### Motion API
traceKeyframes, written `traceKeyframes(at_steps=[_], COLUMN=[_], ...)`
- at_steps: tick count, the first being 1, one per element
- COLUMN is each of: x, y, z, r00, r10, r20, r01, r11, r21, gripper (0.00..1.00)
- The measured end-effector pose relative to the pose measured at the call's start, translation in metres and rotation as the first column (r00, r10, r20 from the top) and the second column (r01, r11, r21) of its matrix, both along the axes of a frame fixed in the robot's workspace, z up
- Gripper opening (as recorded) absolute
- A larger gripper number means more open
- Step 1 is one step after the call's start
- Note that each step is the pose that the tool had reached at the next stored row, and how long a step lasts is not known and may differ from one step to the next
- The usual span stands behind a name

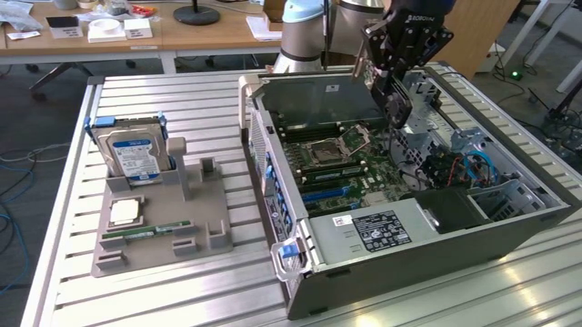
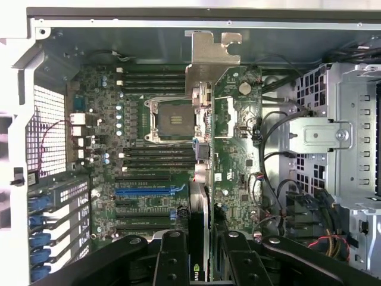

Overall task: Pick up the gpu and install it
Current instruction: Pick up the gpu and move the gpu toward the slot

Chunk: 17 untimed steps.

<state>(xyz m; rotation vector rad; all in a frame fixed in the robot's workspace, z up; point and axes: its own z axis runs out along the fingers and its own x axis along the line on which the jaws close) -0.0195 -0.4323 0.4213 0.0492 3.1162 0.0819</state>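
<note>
- Silvery metal identifies the bracket [image 2: 211,56], which closes one end of the gpu [image 2: 201,202].
- Claw state: my claw [image 2: 204,259] is narrowed onto the gpu. The fingers [image 2: 171,262] press the two faces of the dark board and grip it by its upper edge.
- Location: the gpu hangs clear above the motherboard [image 2: 95,89] inside the open case [image 1: 409,266], toward the case end nearest my arm's base. It sits in no slot.
- Carrier: the case lies on the slatted table [image 1: 182,293], toward the table edge at the exterior view's right.
- Long axis: the board is level and edge-down. It runs out from my claw to the bracket, which points at the case end wall beside the memory slots [image 2: 158,77].
- Governing relation: the blue slot [image 2: 149,192] lies below my claw, off toward the power supply [image 1: 382,231] end of the case.
- The slot's length appears to run crosswise to the board's long axis, ending at the perforated wall [image 2: 44,131]. I judge the bracket to be about a quarter turn off that wall.
</note>
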Motion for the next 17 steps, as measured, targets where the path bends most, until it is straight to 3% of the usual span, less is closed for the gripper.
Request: traceKeyframes(at_steps=[17], x=[0.032], y=[0.0001], z=[-0.0004], r00=[1.0000], r10=[0.000], r20=[-0.0001], r01=[0.000], r11=[1.0000], r21=[-0.0001], gripper=[0.26])
